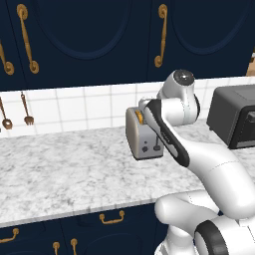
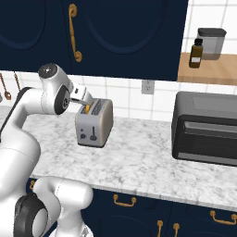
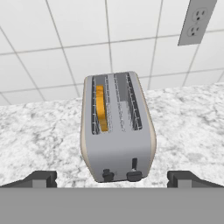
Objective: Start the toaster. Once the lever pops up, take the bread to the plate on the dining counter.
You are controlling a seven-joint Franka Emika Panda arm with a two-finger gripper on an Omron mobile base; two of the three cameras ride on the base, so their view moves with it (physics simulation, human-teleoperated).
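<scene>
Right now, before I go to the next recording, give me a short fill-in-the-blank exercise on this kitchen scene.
1. The bread sits in the ____ slot of the toaster, seen from the hand view.
2. The gripper hovers above the toaster with its jaws ____.
3. The black toaster oven stands on the counter to the toaster's ____ in the right base view.
4. The wall outlet is mounted on the white ____ wall.

Missing words: left; open; right; tiled
</scene>
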